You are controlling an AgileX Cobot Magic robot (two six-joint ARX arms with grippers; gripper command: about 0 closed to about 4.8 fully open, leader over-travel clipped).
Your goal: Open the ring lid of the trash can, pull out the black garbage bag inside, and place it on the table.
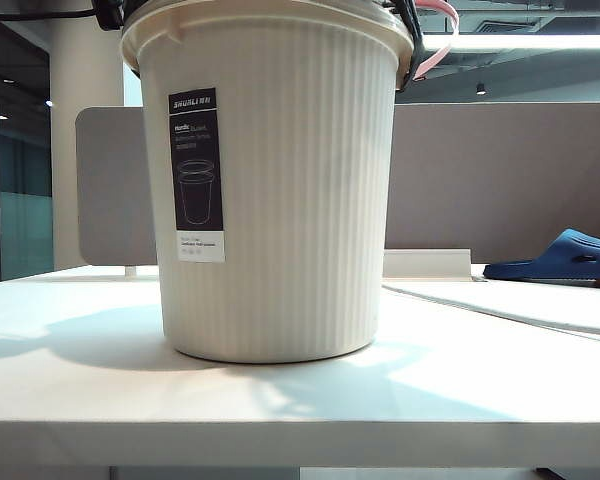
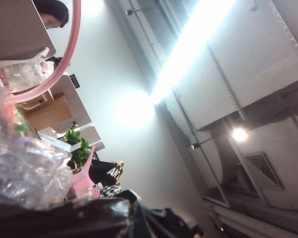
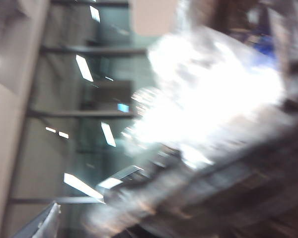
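The cream ribbed trash can point(image 1: 280, 200) stands upright on the white table point(image 1: 280, 400) with its black label facing me. A stretch of the pink ring lid point(image 1: 438, 35) sticks up past the can's right rim. In the left wrist view the ring lid point(image 2: 69, 54) arcs above. My left gripper point(image 2: 134, 223) is over the can's left rim point(image 1: 110, 12) and is shut, with dark glossy material around it. I cannot tell if that is the black garbage bag. My right gripper point(image 1: 410, 35) is at the right rim. Its own view is blurred, and nothing shows clamped.
A grey-brown partition point(image 1: 480, 180) runs behind the can. A blue slipper point(image 1: 565, 258) lies at the back right of the table. Crinkled clear plastic point(image 2: 25, 168) lies close to the left gripper. The table's front edge is near the camera.
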